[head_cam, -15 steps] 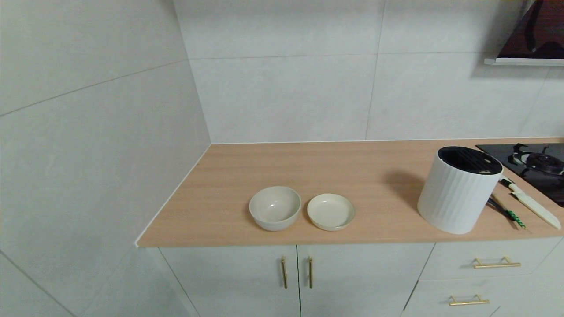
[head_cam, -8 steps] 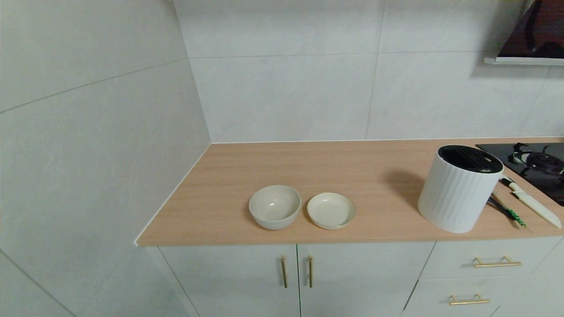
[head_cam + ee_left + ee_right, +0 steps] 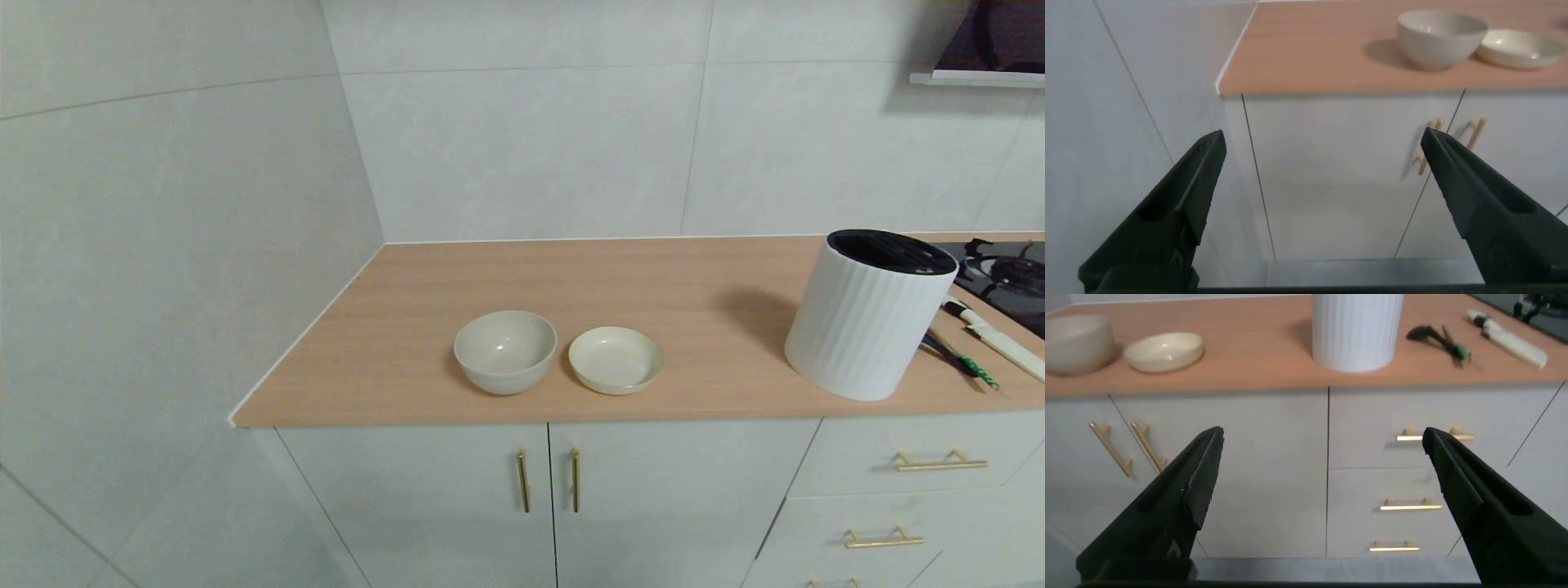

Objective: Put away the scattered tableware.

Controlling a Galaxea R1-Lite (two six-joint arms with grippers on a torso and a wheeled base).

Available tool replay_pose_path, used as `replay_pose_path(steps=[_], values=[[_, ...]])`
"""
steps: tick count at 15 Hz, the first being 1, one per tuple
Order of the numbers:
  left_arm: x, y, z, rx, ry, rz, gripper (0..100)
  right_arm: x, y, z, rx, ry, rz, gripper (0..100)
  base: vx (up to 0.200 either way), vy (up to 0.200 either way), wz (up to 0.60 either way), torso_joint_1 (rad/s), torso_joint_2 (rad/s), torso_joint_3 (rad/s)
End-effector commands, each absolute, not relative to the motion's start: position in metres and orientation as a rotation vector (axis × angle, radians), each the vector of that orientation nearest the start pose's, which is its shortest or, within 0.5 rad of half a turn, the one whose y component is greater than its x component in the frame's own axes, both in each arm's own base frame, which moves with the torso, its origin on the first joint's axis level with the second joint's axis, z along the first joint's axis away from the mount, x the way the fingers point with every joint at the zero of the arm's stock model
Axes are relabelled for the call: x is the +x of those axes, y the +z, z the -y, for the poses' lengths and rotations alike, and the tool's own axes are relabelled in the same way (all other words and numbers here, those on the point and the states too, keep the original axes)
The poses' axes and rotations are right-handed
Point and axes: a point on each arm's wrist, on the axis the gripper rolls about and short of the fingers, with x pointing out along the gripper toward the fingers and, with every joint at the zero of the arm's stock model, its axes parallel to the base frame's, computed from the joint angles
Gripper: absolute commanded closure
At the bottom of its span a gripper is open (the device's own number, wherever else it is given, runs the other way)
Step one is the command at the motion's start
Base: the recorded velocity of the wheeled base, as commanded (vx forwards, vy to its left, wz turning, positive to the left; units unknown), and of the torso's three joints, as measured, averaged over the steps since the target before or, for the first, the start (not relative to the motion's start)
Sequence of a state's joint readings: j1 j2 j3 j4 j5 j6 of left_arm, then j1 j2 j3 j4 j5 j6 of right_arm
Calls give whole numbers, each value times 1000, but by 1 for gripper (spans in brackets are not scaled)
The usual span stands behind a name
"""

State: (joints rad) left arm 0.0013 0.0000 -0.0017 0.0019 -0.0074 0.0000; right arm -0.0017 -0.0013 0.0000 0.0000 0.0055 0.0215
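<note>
**Task items.** The bowl (image 3: 505, 351) stands upright near the front edge of the surface (image 3: 653, 278). The shallow dish (image 3: 615, 359) is just beside it on the robot's right, and I cannot tell whether the rims touch or are narrowly apart. Well to the right stands the white ribbed holder (image 3: 869, 314), with its dark slotted top open. Beyond it lie a dark utensil (image 3: 959, 359) with a green-banded end and a pale-bladed knife (image 3: 1000, 343), both flat on the surface beside the hob (image 3: 1008, 278).

**Grippers.** The left gripper (image 3: 1320, 139) hangs in front of the cabinet doors (image 3: 522, 482), above the level of the surface. Its jaws stand wide apart and hold nothing. The right gripper (image 3: 1321, 437) hangs at the same level facing the drawers (image 3: 1429, 437). Its jaws are likewise apart and empty.

**Change.** Over the last second the whole head picture has shifted. Every item now sits higher in it and more of the cabinet fronts show below. That is camera movement, not movement of the items. The bowl, dish, holder, utensil and knife keep the same positions relative to one another.

**Finding.** No piece of tableware has been handled, so the task stands at its start. In my judgement the robot is still settling its stance in front of the surface. Both arms must reach forward over the front edge before any grasp is possible.
</note>
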Motion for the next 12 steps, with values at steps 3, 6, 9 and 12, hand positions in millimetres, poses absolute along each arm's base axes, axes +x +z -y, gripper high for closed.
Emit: replay_pose_path(steps=[3, 6, 9, 12], values=[[-23, 76, 0, 0, -6, 0, 0, -23, 75, 0, 21, 5, 0, 0, 0, 0, 0, -225, 533, 291], [-23, 76, 0, 0, -6, 0, 0, -23, 76, 0, 21, 5, 1, 0, 0, 0, 0, -74, 178, 100], [-23, 76, 0, 0, -6, 0, 0, -23, 76, 0, 21, 5, 1, 0, 0, 0, 0, -9, 19, 11], [-23, 76, 0, 0, -6, 0, 0, -23, 76, 0, 21, 5, 1, 0, 0, 0, 0, -55, 143, 83]])
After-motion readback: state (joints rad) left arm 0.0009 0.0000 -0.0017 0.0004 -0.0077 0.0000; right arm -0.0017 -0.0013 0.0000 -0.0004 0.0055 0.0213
